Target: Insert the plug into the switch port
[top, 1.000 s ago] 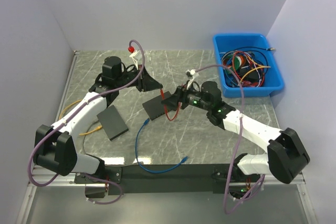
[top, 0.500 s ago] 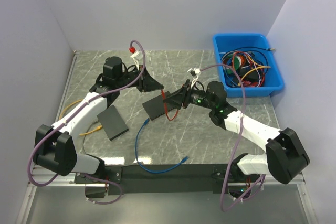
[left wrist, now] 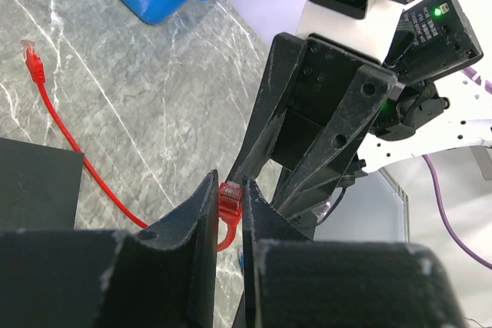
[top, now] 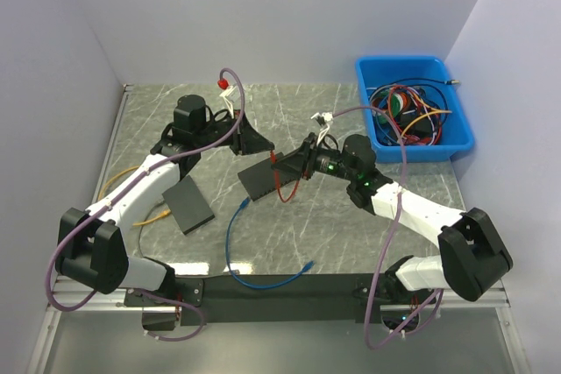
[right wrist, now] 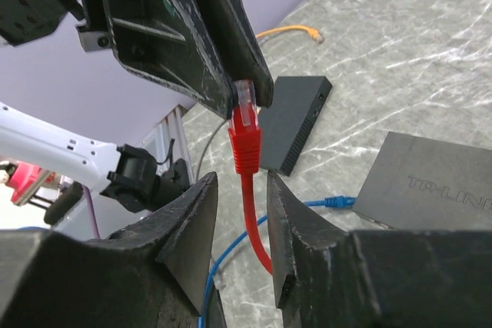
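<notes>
Roughly mid-table, both arms meet above the switch (top: 261, 179). The left gripper (left wrist: 229, 188) is clamped on the red plug (right wrist: 244, 113), held off the table with the clip end pinched between its fingertips and the boot hanging below them. The plug is not in any port.

The red cable (right wrist: 254, 220) drops from the plug and passes between the fingers of the right gripper (right wrist: 240, 180). Its jaws stand at a narrow gap, one on each side of the cable, with a little daylight visible on both sides. It grips nothing. The tips of the two grippers are close, almost nose to nose in the top view.

The switch lies flat, lettered face up, just below and right of the plug in the right wrist view. The cable's far end (left wrist: 31, 55) hangs loose above the table (top: 351, 234).

A second box (top: 188, 203) sits left of the switch, well apart from it. An orange cable (top: 151, 218) runs beside the box. A blue cable (top: 231, 238) curls on the table near the arm bases. A blue bin (top: 460, 133) of tangled wires stands at the far right corner.
</notes>
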`<action>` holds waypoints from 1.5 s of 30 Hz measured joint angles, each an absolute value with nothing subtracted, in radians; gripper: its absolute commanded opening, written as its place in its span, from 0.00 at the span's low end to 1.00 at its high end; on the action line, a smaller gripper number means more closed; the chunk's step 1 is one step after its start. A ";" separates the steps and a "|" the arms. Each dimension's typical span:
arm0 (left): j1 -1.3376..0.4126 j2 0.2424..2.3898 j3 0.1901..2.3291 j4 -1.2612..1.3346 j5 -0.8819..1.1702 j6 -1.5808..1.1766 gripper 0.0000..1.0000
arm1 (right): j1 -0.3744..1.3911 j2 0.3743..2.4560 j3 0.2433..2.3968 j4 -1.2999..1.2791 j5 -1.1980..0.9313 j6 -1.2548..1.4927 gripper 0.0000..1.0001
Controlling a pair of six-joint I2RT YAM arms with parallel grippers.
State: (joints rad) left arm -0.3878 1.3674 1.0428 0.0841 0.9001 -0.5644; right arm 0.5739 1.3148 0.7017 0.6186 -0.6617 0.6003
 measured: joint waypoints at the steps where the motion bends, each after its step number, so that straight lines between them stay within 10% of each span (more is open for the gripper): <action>1: -0.388 1.367 1.043 0.084 0.900 -0.564 0.01 | 0.573 1.315 0.702 0.624 -0.660 0.605 0.38; 34: -0.393 1.367 1.044 0.058 0.876 -0.542 0.01 | 0.560 1.365 0.722 0.674 -0.671 0.673 0.00; 41: -0.397 1.367 1.053 0.032 0.850 -0.521 0.51 | 0.560 1.376 0.722 0.700 -0.678 0.690 0.00; 45: -0.402 1.367 1.057 -0.003 0.796 -0.505 0.57 | 0.560 1.372 0.717 0.707 -0.674 0.689 0.00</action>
State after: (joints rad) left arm -0.4023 1.3674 1.0573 -0.0029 0.7956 -0.5049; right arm 0.5598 1.3716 0.7170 0.7067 -0.6743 0.6888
